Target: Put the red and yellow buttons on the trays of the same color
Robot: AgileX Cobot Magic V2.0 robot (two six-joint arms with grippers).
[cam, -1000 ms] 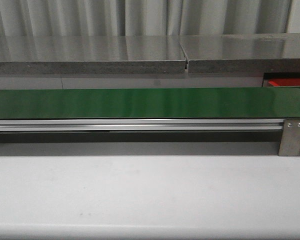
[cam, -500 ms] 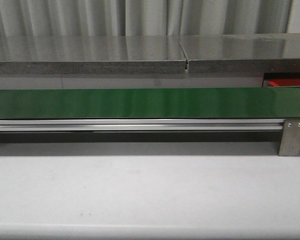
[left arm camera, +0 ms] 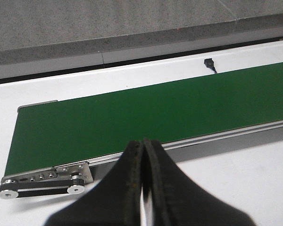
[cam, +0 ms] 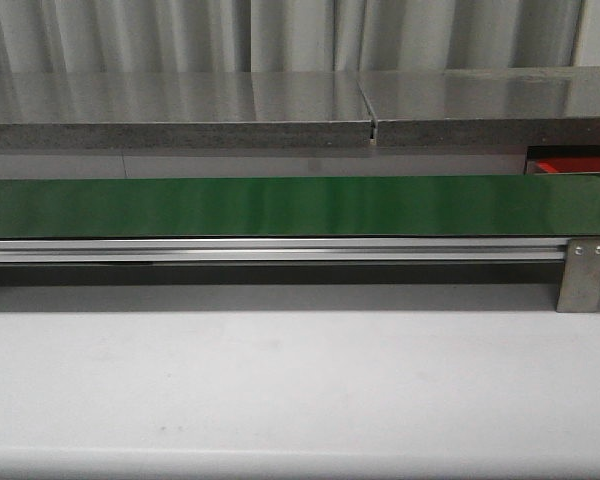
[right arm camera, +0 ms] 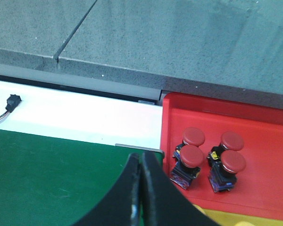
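Several red buttons (right arm camera: 192,155) with mushroom caps stand upright in the red tray (right arm camera: 269,186), past the end of the green belt (right arm camera: 56,179). A strip of the yellow tray (right arm camera: 236,219) shows beside the red one; only the tops of yellow buttons are in view. My right gripper (right arm camera: 141,162) is shut on nothing, above the belt's end next to the red tray. Shut and empty too, my left gripper (left arm camera: 143,147) hangs over the near rail at the belt's other end (left arm camera: 132,117). Only a corner of the red tray (cam: 570,166) shows in the front view, and neither gripper does.
The green conveyor belt (cam: 300,205) runs across the white table (cam: 300,380) on an aluminium rail (cam: 280,250) with a metal end bracket (cam: 587,272). A grey counter (cam: 180,105) lies behind. A small black sensor with a cable (left arm camera: 209,63) sits on the table beyond the belt.
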